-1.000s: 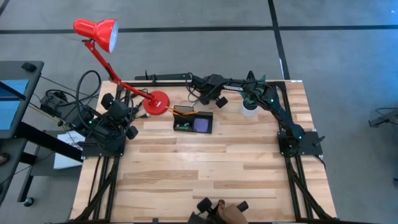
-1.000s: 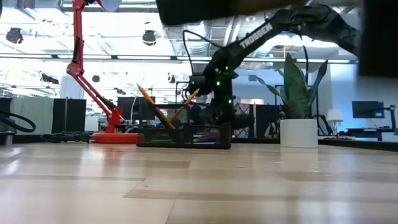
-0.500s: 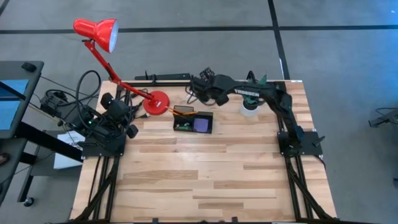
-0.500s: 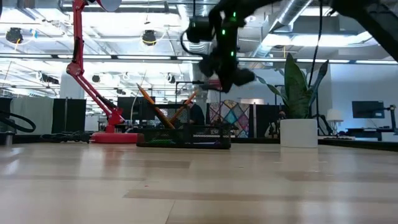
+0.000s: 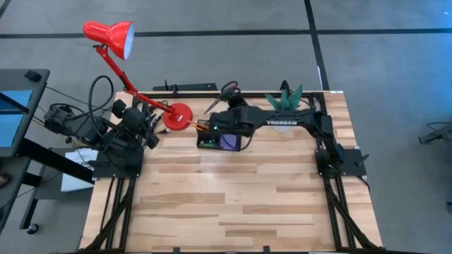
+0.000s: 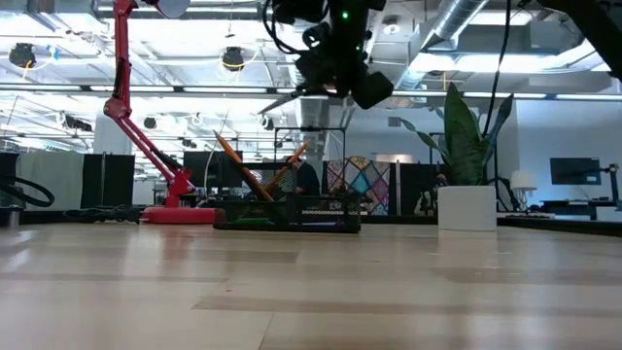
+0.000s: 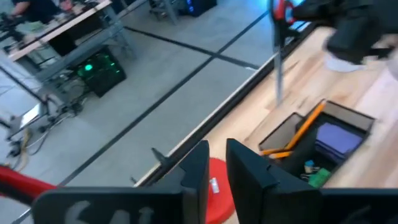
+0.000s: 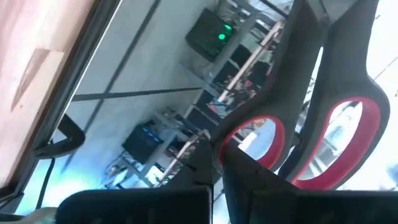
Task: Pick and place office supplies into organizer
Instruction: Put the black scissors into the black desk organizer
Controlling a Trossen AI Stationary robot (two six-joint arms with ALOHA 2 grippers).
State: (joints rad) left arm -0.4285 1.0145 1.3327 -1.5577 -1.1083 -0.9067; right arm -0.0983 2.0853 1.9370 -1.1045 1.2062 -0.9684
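The right gripper [image 5: 227, 118] hung clenched on one pair of red-handled scissors [image 5: 227, 89]. Directly beneath it sat the organizer [image 5: 212, 144], holding two orange pencils [image 7: 306, 127], one purple notepad [image 7: 339, 138] and one green eraser [image 7: 318, 177]. The left gripper [image 7: 216, 165] waited nearly closed, off beside the lamp base [image 5: 179, 116].

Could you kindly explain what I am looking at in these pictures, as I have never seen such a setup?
Two dark robot arms work at a wooden table. One picture looks straight down, one looks level across the tabletop, and two come from cameras on the wrists. The right pincer, raised above the black organizer, is shut on red-handled scissors. The organizer already holds orange pencils, a purple notepad and a green eraser. The left pincer waits near the red lamp. A potted plant stands beside.
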